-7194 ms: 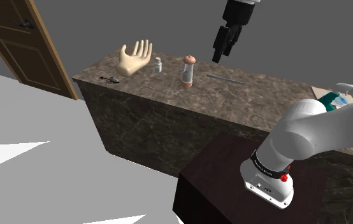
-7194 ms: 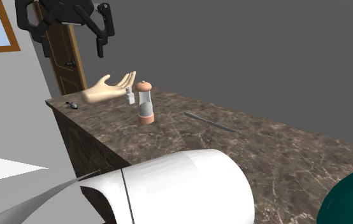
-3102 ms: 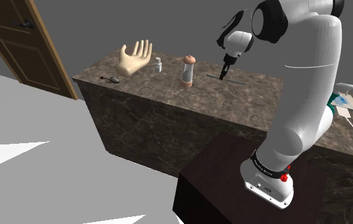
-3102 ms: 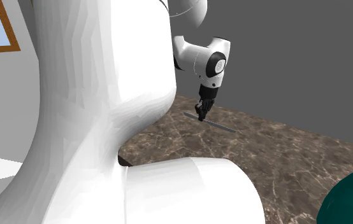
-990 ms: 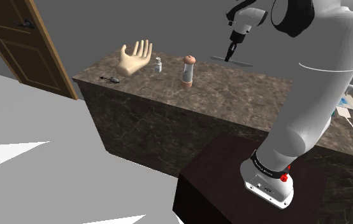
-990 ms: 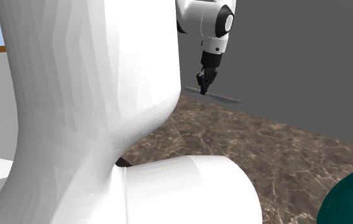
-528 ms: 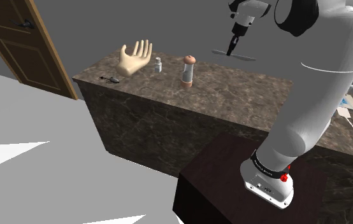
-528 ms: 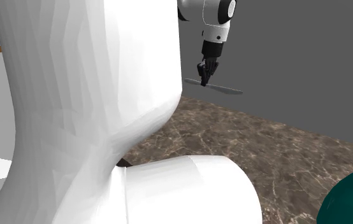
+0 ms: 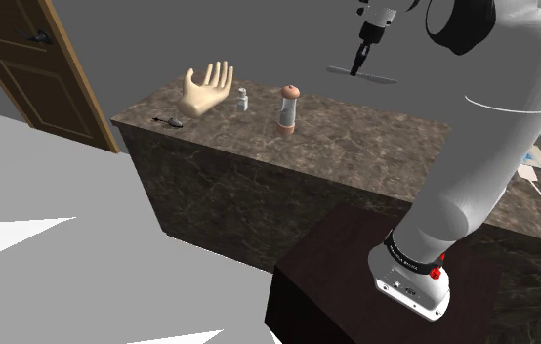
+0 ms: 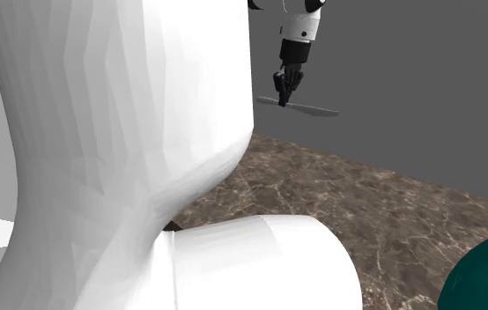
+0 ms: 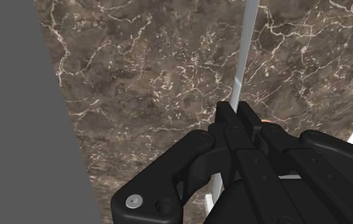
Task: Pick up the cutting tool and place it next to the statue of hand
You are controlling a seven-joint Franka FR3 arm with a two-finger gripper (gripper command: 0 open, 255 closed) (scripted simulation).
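Gripper point(image 9: 360, 64) closed on thin grey knife point(image 9: 382, 79), held above veined brown counter point(image 9: 376, 135); grasped part hidden within gripper.

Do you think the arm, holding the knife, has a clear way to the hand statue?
Probably yes: the gripper holds the knife well above the counter, higher than the grinder and bottle standing between it and the statue.

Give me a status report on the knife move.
Tool shut on knife, clear above the counter. Hand statue at the shoulder view's left. Grinder and small bottle stand between.
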